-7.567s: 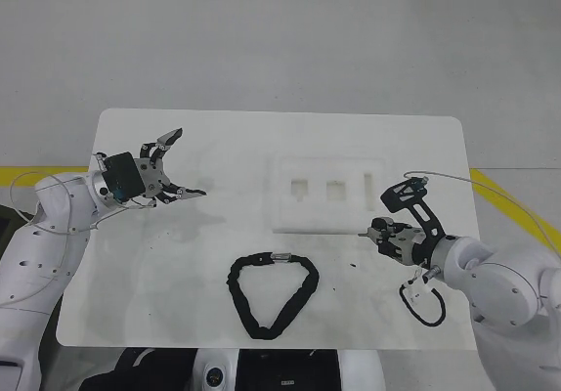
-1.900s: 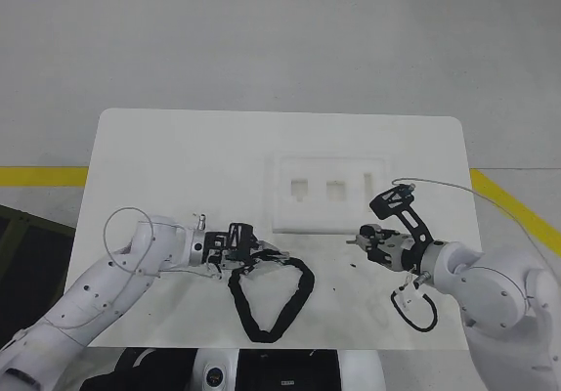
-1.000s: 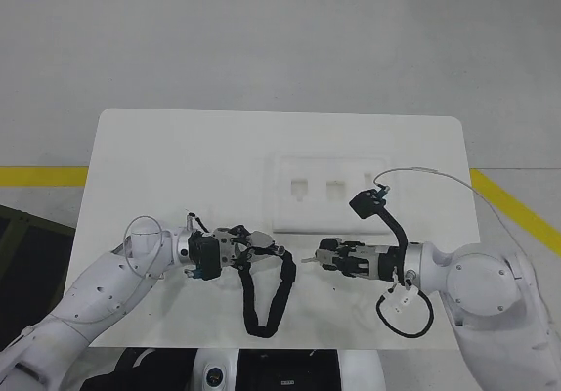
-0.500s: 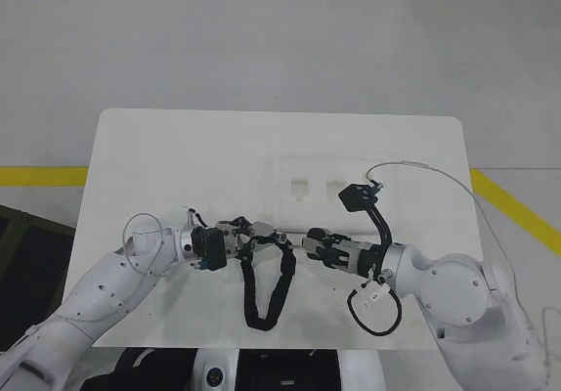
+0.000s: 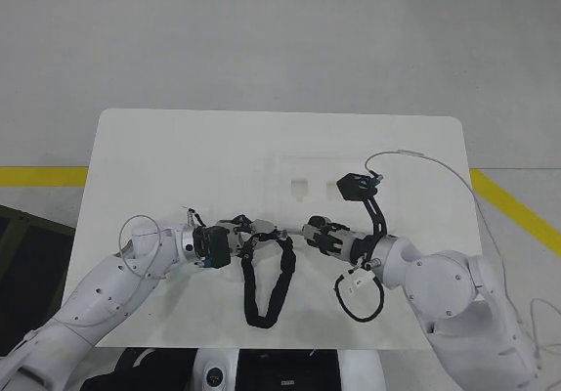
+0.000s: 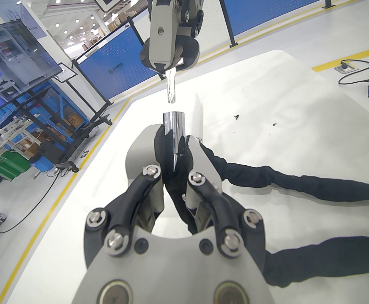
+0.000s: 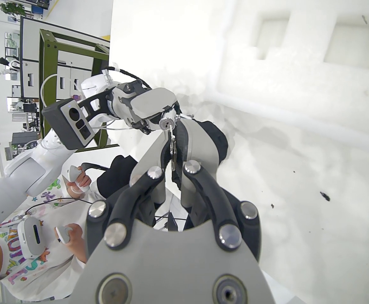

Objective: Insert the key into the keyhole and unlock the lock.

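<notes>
A black fabric-covered chain lock (image 5: 266, 288) hangs in a loop toward the table's front edge. Its silver cylinder end (image 6: 174, 128) is raised off the table, and my left gripper (image 6: 175, 147) is shut on it. In the top view the left gripper (image 5: 249, 238) sits near the table's middle front. Facing it from the right, my right gripper (image 5: 310, 233) is shut on the key (image 6: 171, 88). The key blade points straight at the cylinder's end, with its tip a small gap short of it. In the right wrist view the key (image 7: 172, 150) lines up with the round keyhole (image 7: 166, 124).
A white foam tray (image 5: 354, 210) with three recesses lies just behind the grippers. A black cable loop (image 5: 359, 298) hangs from the right arm over the table front. A few dark specks (image 6: 236, 116) dot the white table (image 5: 163, 156).
My left gripper took the lock's cylinder end off the table and raised it. The right gripper carried the key leftward, closing the distance until the tip nearly meets the cylinder.
</notes>
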{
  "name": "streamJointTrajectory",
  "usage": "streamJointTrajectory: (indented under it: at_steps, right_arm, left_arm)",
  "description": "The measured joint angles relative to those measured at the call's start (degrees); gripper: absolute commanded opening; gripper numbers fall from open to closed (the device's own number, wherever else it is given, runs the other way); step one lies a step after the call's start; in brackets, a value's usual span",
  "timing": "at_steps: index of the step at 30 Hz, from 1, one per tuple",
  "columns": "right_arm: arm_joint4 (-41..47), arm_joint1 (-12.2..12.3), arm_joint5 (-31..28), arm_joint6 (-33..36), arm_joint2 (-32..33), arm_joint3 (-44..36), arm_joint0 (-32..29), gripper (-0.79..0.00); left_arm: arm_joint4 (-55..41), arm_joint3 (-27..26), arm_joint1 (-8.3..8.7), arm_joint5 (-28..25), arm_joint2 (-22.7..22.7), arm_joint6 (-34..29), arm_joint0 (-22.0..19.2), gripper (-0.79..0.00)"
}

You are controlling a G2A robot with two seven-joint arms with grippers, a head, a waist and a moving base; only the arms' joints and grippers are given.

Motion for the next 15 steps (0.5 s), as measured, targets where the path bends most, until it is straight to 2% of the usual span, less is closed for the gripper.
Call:
streamJointTrajectory:
  at_steps: [15]
  right_arm:
    - [-2.52, 0.21, 1.37, 1.61, -2.23, -0.88, 1.59, -0.785]
  left_arm:
    - [0.01, 0.01, 0.0, 0.0, 0.01, 0.01, 0.0, -0.785]
